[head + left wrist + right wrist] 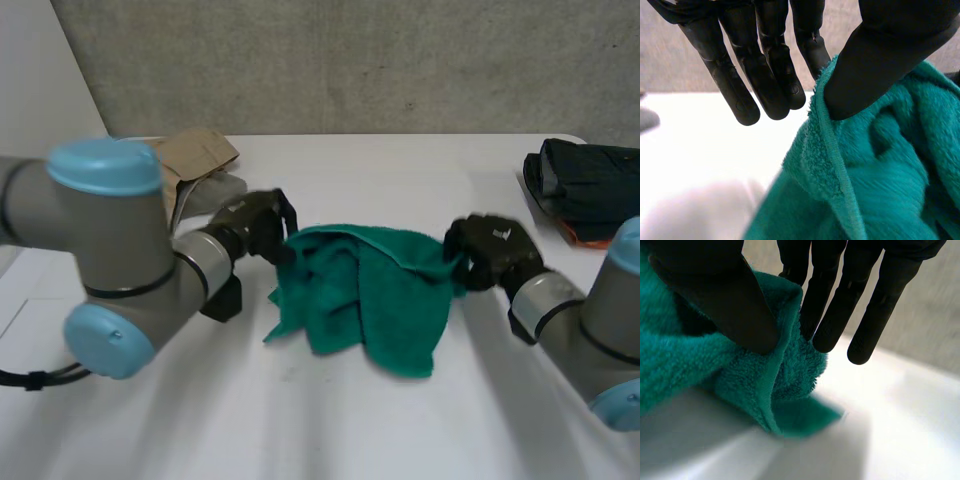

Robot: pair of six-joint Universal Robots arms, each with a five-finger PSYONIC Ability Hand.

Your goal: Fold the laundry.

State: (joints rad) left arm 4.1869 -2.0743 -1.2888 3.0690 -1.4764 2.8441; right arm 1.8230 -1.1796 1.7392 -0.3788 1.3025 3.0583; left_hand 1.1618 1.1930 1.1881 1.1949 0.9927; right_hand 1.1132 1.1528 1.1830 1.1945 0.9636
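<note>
Green terry towel [365, 295] hangs bunched between the 2 hands, held up over the middle of the white worktop [400, 170]. Lower folds droop toward the surface; can't tell if the lowest lobe touches.

Grasp state:
- The left hand [255, 228] is on the towel's upper left edge. Its wrist view shows the thumb clamping the stitched hem against the nearest finger. The other fingers [742, 97] are straight and clear of the cloth.
- The right hand [490, 252] mirrors that at the upper right corner, thumb pinching the hem against a finger. A corner flap pokes out below the pinch. The other fingers [867, 315] are straight and off the cloth.

Handling, my read:
- Light, soft, no stiffness, nothing fragile. The pile is grippy, so slip looks unlikely.
- It sags and doubles over wherever it's unsupported; the middle is crumpled in several layers.
- Best hold is the hem at the corners. It's the thickest part and gives a straight edge under tension.
- The left pinch looks like edge rather than a true corner; can't confirm.
- The next move likely needs the hands spread apart to pull the top edge taut before laying it flat.

Also on the worktop: dark folded garment [585, 180] at far right, brown folded cloth [200, 155] behind the left hand. Both apart from the towel.
</note>
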